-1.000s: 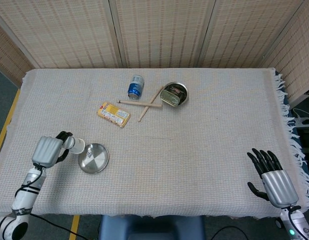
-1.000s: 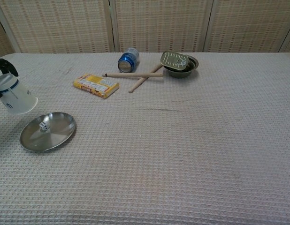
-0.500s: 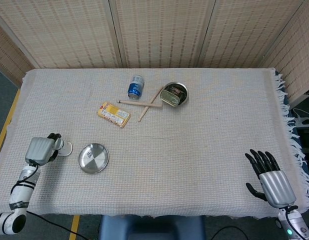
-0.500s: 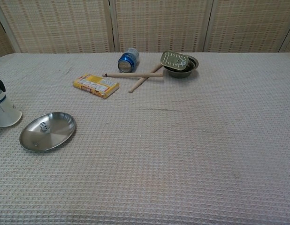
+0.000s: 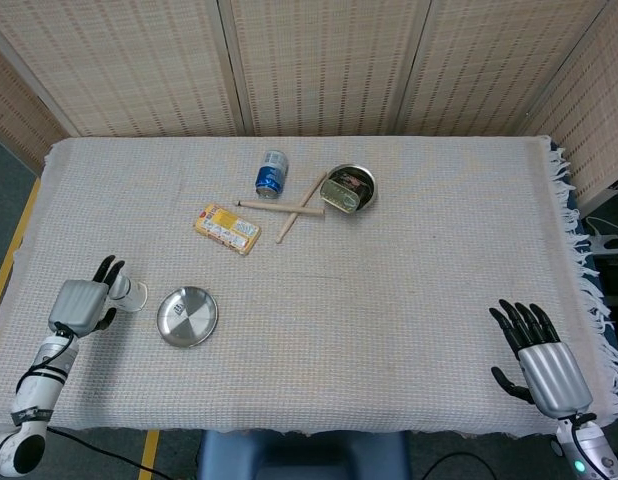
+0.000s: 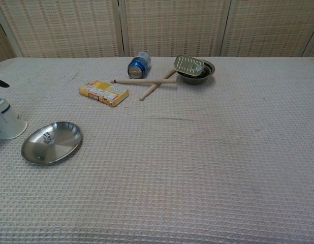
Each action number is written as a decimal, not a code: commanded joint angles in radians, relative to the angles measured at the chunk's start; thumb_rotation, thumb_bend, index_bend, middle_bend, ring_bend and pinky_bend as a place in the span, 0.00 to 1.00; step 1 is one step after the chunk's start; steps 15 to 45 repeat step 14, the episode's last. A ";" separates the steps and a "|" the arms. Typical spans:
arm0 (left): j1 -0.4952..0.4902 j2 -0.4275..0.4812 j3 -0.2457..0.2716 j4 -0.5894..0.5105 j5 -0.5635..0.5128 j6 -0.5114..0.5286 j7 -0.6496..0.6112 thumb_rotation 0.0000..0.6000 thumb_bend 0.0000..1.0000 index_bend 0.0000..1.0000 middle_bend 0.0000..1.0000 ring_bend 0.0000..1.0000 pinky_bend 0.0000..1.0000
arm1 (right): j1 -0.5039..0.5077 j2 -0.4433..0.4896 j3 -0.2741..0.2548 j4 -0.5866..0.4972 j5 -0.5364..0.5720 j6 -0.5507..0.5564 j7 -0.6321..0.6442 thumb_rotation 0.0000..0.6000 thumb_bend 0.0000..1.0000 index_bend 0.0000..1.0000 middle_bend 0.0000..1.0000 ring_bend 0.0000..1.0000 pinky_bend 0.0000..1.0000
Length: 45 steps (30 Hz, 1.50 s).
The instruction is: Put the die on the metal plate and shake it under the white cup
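- My left hand (image 5: 77,305) sits at the near left edge of the table (image 5: 409,300), fingers spread apart and holding nothing; its dark fingertips stand just beside the white cup.
- The one white cup (image 6: 5,119) stands mouth-down on the cloth, just left of the metal plate, apart from it by a small gap. In the chest view only a dark fingertip of my left hand shows at the frame's edge above the cup.
- The one metal plate (image 6: 58,147) lies flat near the table's left front, and the single die (image 6: 46,136) rests on it, left of its centre, uncovered.
- My right hand (image 5: 542,355) is well apart at the near right corner of the table, palm down, fingers stretched out and separated, gripping nothing.
- Toward the far middle of the table I count one blue can (image 5: 272,174) lying on its side, one yellow box (image 5: 227,229) lying flat, and two wooden sticks (image 5: 289,206) crossing each other between the can and the bowl.
- One small metal bowl (image 6: 208,70) sits to the right of the sticks, with one flat tin (image 6: 189,65) resting tilted on its rim.
- A woven cloth covers the whole table, with a fringe (image 5: 586,260) hanging at the right end.
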 commanded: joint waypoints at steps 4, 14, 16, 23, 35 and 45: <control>0.061 0.061 0.013 -0.110 0.045 0.119 -0.033 1.00 0.37 0.00 0.00 0.31 0.68 | -0.008 0.005 0.000 -0.003 -0.011 0.021 0.006 0.90 0.20 0.00 0.00 0.00 0.00; 0.257 0.080 0.170 -0.054 0.497 0.497 -0.432 1.00 0.37 0.00 0.00 0.00 0.15 | -0.008 -0.010 0.007 0.021 -0.019 0.033 0.001 0.90 0.20 0.00 0.00 0.00 0.00; 0.257 0.080 0.170 -0.054 0.497 0.497 -0.432 1.00 0.37 0.00 0.00 0.00 0.15 | -0.008 -0.010 0.007 0.021 -0.019 0.033 0.001 0.90 0.20 0.00 0.00 0.00 0.00; 0.257 0.080 0.170 -0.054 0.497 0.497 -0.432 1.00 0.37 0.00 0.00 0.00 0.15 | -0.008 -0.010 0.007 0.021 -0.019 0.033 0.001 0.90 0.20 0.00 0.00 0.00 0.00; 0.257 0.080 0.170 -0.054 0.497 0.497 -0.432 1.00 0.37 0.00 0.00 0.00 0.15 | -0.008 -0.010 0.007 0.021 -0.019 0.033 0.001 0.90 0.20 0.00 0.00 0.00 0.00; 0.257 0.080 0.170 -0.054 0.497 0.497 -0.432 1.00 0.37 0.00 0.00 0.00 0.15 | -0.008 -0.010 0.007 0.021 -0.019 0.033 0.001 0.90 0.20 0.00 0.00 0.00 0.00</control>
